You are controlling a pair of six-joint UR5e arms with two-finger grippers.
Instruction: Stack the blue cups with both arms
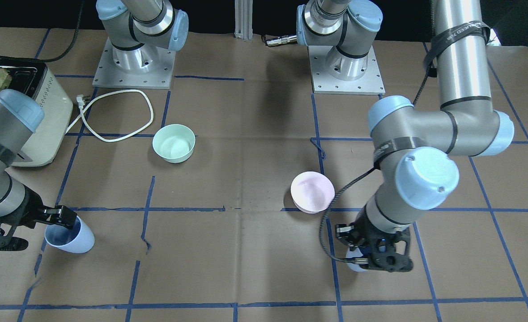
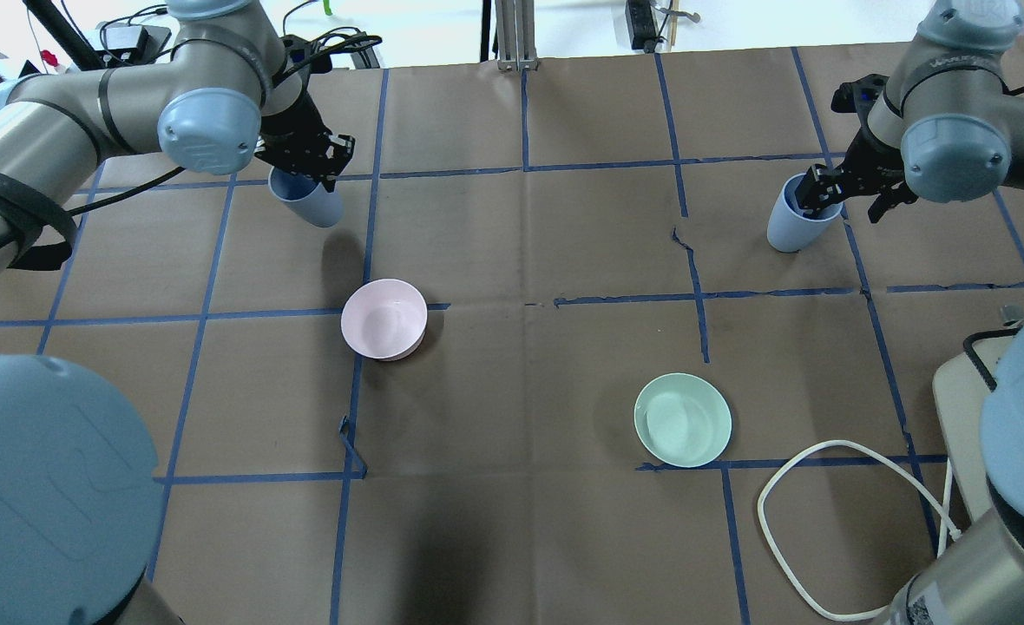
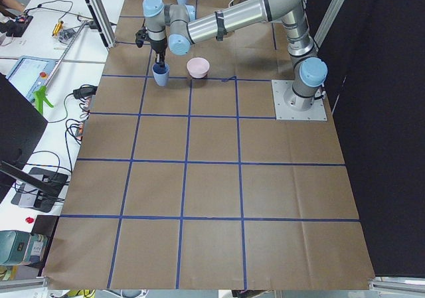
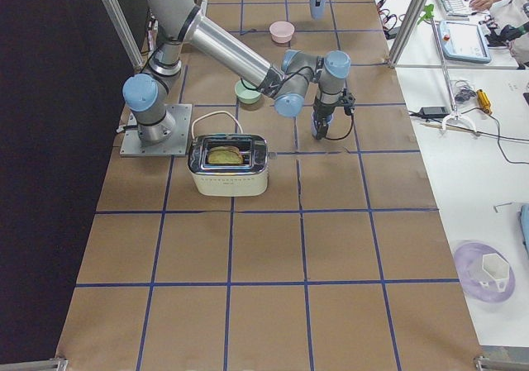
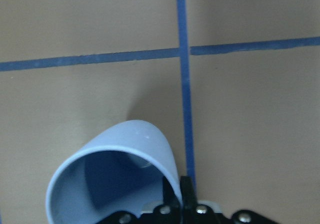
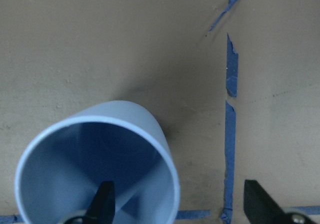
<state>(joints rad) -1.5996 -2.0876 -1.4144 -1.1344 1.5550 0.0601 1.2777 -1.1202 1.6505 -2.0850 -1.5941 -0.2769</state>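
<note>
Near the pink bowl (image 2: pixel 384 317), left fingers (image 5: pixel 186 196) clamp a cup (image 5: pixel 127 151); right fingers (image 6: pixel 103 201) gape wide

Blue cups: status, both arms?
Left gripper shut on left cup rim, cup upright. Right gripper open, straddling right cup wall. Pink bowl, green bowl nearer robot, off the line between cups.

**Periwinkle on brown paper**

Pale periwinkle, darker blue inside: left cup (image 2: pixel 314 208) at black left gripper (image 2: pixel 314 178), right cup (image 2: pixel 790 230) at black right gripper (image 2: pixel 843 201). Between the grippers: pink bowl (image 2: pixel 384 319), mint-green bowl (image 2: pixel 682 419), brown table (image 2: pixel 495 391) gridded with blue tape (image 2: pixel 599 163).
</note>
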